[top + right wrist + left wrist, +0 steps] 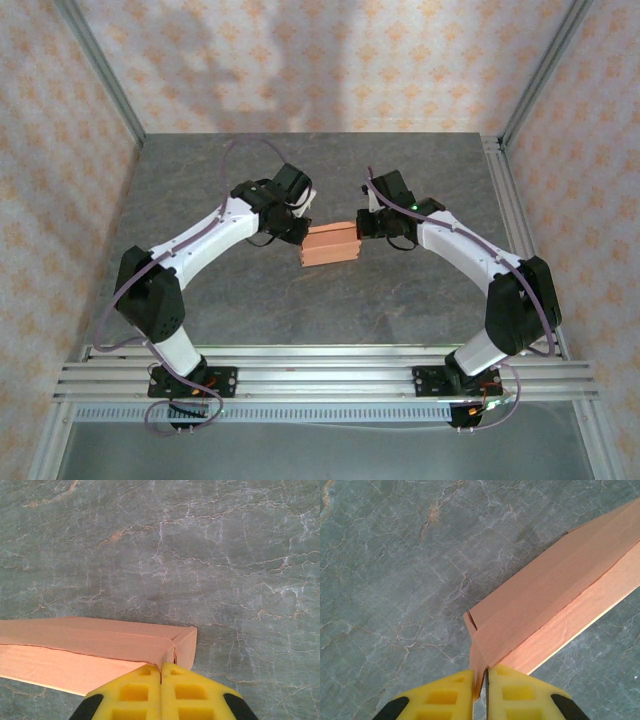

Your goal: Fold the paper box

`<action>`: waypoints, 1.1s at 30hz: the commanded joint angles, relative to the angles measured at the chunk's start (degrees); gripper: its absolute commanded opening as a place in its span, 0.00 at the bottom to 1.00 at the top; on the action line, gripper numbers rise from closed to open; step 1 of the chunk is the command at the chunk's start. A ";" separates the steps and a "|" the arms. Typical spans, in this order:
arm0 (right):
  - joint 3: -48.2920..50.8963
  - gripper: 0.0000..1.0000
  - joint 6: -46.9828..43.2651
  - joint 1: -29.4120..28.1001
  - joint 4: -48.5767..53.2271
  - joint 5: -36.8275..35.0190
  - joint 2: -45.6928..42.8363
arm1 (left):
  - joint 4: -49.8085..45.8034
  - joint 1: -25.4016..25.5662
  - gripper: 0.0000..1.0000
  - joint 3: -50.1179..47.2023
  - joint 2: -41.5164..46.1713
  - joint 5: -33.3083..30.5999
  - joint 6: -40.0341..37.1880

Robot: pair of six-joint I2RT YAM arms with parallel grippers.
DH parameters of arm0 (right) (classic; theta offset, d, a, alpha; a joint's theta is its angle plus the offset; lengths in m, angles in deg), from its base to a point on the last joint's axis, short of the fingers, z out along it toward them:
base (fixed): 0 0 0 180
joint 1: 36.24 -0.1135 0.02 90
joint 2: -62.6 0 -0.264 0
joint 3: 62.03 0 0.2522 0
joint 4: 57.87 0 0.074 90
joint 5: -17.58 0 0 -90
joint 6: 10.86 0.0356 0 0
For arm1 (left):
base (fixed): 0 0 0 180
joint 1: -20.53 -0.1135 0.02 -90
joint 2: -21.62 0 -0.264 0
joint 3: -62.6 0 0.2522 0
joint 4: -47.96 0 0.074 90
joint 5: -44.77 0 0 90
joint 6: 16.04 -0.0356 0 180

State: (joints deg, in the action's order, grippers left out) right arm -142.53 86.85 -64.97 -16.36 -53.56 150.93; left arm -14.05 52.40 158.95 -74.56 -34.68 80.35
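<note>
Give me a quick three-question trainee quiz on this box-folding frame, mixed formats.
1. True or false: the paper box lies as a flat, unfolded sheet.
2. The table surface looks like: A) bare wood, B) grey marbled stone, C) white cloth.
3. Fill in: the left jaws are ___ on thin card at the box's end.
Key: 1 false; 2 B; 3 closing.

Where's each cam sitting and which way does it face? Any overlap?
Top external: above and behind the bases, looking down at the table; both arms, left hand and right hand at the paper box.
Left wrist: on the left arm, looking down past its yellow fingers, which are closing on the box's end flap.
Right wrist: same on the right arm, fingers closed at the other end.
Shared: all see box and table.
</note>
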 commanded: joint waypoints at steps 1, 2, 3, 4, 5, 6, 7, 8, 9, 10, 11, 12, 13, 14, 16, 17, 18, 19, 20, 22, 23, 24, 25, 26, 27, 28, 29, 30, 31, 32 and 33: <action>-1.55 0.00 -0.41 -0.36 1.43 -0.62 0.96 | -1.49 0.03 0.14 2.23 -1.15 1.06 3.51; -1.58 0.00 -0.45 -0.36 1.39 -0.59 1.03 | -1.50 0.08 0.14 2.23 -1.25 1.06 4.52; -1.64 0.00 -0.50 -0.36 1.43 -0.59 1.01 | -1.30 0.09 0.12 2.23 -1.32 1.14 5.53; -1.64 0.00 -0.45 -0.36 1.35 -0.52 1.05 | -1.23 0.08 0.10 2.23 -1.40 1.50 6.92; -1.64 0.00 -0.42 -0.36 1.43 -0.44 1.18 | -0.78 0.04 0.10 2.23 -1.43 2.25 7.87; -1.63 0.00 -0.50 -0.36 1.39 -0.32 1.21 | -0.03 0.12 0.09 1.93 -1.24 3.34 8.86; -1.55 0.00 -0.42 -0.36 1.35 -0.31 1.22 | 0.71 0.06 0.08 1.72 -1.01 4.04 9.87; -1.55 0.00 -0.45 -0.36 1.34 -0.39 1.23 | 1.57 0.09 0.08 1.47 -0.85 4.82 11.00; -1.55 0.00 -0.48 -0.36 1.34 -0.42 1.23 | 2.53 0.05 0.08 1.28 -0.53 5.68 12.13; -1.55 0.00 -0.48 -0.45 1.34 -0.31 1.21 | 3.37 0.11 0.08 1.17 -0.39 6.41 13.05; -1.47 0.00 -0.45 -0.45 1.27 -0.33 1.22 | 3.97 0.08 0.08 1.11 -0.33 6.97 14.26; -1.46 0.00 -0.50 -0.47 1.26 -0.40 1.16 | 4.14 0.07 0.08 1.41 -0.59 7.14 15.46; -1.46 0.00 -0.53 -0.53 1.29 -0.46 1.22 | 4.01 0.03 0.05 1.76 -0.87 7.05 16.38; -1.46 0.00 -0.50 -0.54 1.18 -0.50 1.05 | 3.70 0.09 0.04 2.12 -1.22 7.02 17.59; -1.38 0.00 -0.67 -0.72 1.17 -0.58 1.03 | 3.12 0.05 0.03 2.77 -1.94 7.31 19.01; -1.26 0.00 -0.76 -0.79 1.17 -0.71 1.04 | 3.69 0.05 0.03 2.65 -2.02 7.79 19.93; -1.14 0.00 -0.83 -0.80 1.21 -0.76 0.96 | 3.73 0.04 0.03 2.81 -2.15 7.82 21.41; -1.12 0.00 -0.80 -0.84 1.25 -0.88 0.96 | 3.33 0.09 0.03 3.20 -2.38 7.70 22.58; -1.02 0.00 -0.82 -0.80 1.17 -1.16 0.89 | 3.23 0.03 0.04 3.74 -2.84 7.91 23.39; -0.66 0.00 -0.68 -0.80 1.02 -1.52 0.84 | 3.52 0.04 0.04 4.26 -3.22 8.09 26.21; -0.49 0.00 -0.59 -0.82 0.87 -1.58 0.87 | 3.65 0.05 0.04 4.57 -3.61 7.83 26.71; -0.41 0.00 -0.42 -0.80 0.68 -1.50 0.76 | 4.30 0.09 0.04 4.39 -3.84 8.14 27.31; -0.31 0.00 -0.33 -0.85 0.49 -1.32 0.71 | 4.78 0.04 0.04 4.11 -4.01 8.28 27.75; -0.23 0.00 -0.35 -0.80 0.38 -1.19 0.70 | 5.53 0.12 0.04 3.72 -4.01 8.42 28.04; -0.14 0.00 -0.39 -0.80 0.38 -1.20 0.70 | 5.97 0.12 0.03 3.30 -4.07 8.42 28.19; -0.08 0.00 -0.32 -0.81 0.38 -1.12 0.65 | 6.06 0.18 0.03 3.16 -4.11 8.01 28.15; 0.09 0.00 -0.35 -0.87 0.31 -1.16 0.55 | 5.90 0.13 0.04 3.07 -4.15 7.69 27.77; 0.40 0.00 -0.45 -0.85 0.14 -1.18 0.39 | 5.60 0.11 0.04 2.90 -4.23 7.12 27.51; 0.79 0.00 -0.62 -0.85 -0.20 -1.23 0.28 | 5.43 0.15 0.03 2.73 -4.22 6.67 27.29; 1.43 0.00 -0.80 -0.82 -0.86 -1.06 0.03 | 5.55 0.11 0.04 2.29 -4.22 6.53 27.12; 2.44 0.00 -0.93 -0.80 -2.08 -0.87 -0.36 | 5.78 0.11 0.04 1.79 -4.22 6.71 26.67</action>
State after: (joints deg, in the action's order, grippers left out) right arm -142.33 86.81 -64.95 -17.15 -56.84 151.02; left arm -12.63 52.23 161.36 -78.03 -29.41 106.86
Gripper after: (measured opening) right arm 0.049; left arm 0.050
